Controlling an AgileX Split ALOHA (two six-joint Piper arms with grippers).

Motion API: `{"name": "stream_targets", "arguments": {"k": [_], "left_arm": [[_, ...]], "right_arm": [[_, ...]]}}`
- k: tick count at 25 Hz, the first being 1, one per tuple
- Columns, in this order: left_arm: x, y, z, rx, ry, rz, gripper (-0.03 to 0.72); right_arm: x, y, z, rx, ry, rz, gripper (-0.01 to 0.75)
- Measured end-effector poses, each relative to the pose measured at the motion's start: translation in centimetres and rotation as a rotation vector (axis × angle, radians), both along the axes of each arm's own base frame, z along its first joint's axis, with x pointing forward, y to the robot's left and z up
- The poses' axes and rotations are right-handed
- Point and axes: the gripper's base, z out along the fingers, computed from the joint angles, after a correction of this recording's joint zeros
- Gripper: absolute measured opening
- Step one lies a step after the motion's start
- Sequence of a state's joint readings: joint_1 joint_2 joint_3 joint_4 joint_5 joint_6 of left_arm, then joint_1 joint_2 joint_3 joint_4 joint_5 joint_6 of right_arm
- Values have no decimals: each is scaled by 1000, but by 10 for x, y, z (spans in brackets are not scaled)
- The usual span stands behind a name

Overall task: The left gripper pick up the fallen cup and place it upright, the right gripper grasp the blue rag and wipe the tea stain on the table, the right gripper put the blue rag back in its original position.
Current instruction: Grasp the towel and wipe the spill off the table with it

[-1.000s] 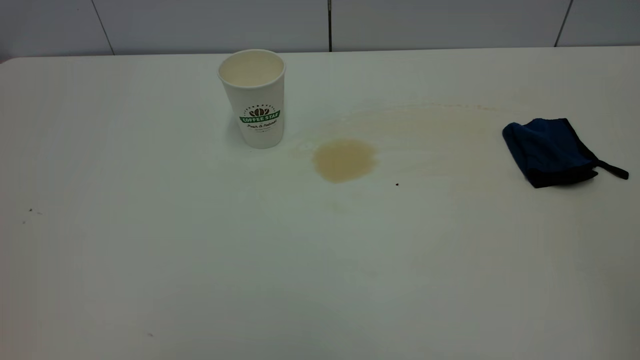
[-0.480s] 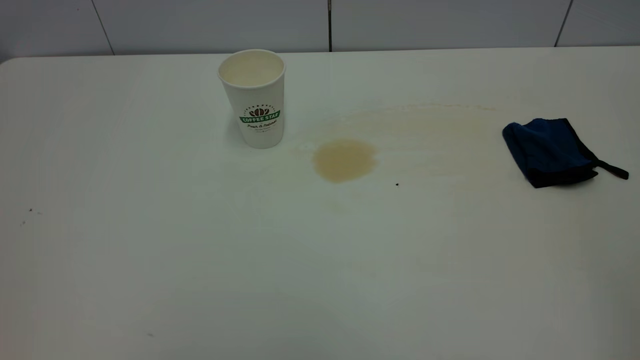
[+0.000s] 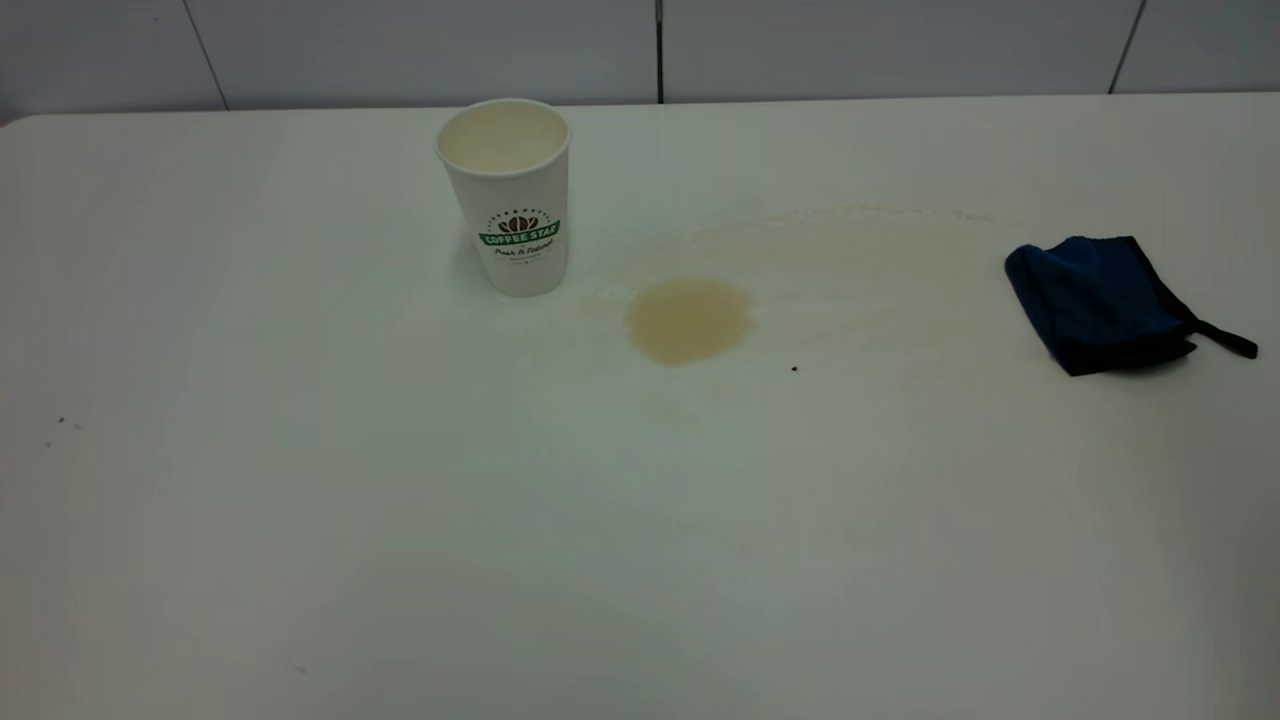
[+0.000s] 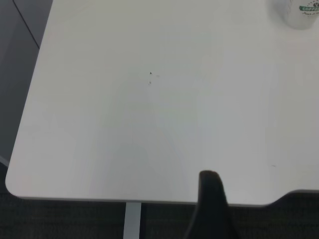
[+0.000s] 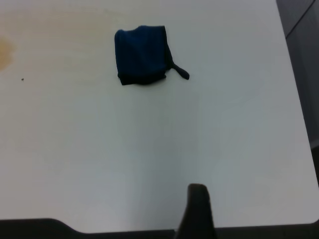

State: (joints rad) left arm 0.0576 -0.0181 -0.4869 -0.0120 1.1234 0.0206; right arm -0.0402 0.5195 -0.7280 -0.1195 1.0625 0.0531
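Observation:
The cup (image 3: 508, 195) stands upright at the back left of the table (image 3: 400, 520); its base also shows in the left wrist view (image 4: 299, 12). The tea stain (image 3: 688, 320), a light brown oval with a faint tan smear, lies just right of the cup. The blue rag (image 3: 1100, 303) lies crumpled at the right edge and shows in the right wrist view (image 5: 142, 55). Neither gripper shows in the exterior view. The left gripper (image 4: 210, 180) hovers empty over the table's near left edge, showing as one dark tip. The right gripper (image 5: 198, 191) does the same over the near right edge, well short of the rag.
A tiny black speck (image 3: 794, 369) lies right of the stain. A few small specks (image 3: 60, 421) sit at the left. A grey tiled wall (image 3: 660, 45) runs behind the table. The table's rounded near corners show in both wrist views.

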Motion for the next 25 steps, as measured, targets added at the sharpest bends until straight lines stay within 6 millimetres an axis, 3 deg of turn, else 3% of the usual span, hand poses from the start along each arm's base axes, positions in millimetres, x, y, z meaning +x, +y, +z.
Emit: {"name": "stream_targets", "arguments": {"k": [5, 11, 19, 25], "left_arm": [[0, 0, 0, 0, 0, 0, 579], [0, 0, 0, 0, 0, 0, 579], [0, 0, 0, 0, 0, 0, 579], [0, 0, 0, 0, 0, -1, 579]], "right_arm": [[70, -2, 5, -9, 82, 29, 728], [141, 0, -35, -14, 169, 115, 729], [196, 2, -99, 72, 288, 93, 727], [235, 8, -123, 100, 280, 89, 704]]}}
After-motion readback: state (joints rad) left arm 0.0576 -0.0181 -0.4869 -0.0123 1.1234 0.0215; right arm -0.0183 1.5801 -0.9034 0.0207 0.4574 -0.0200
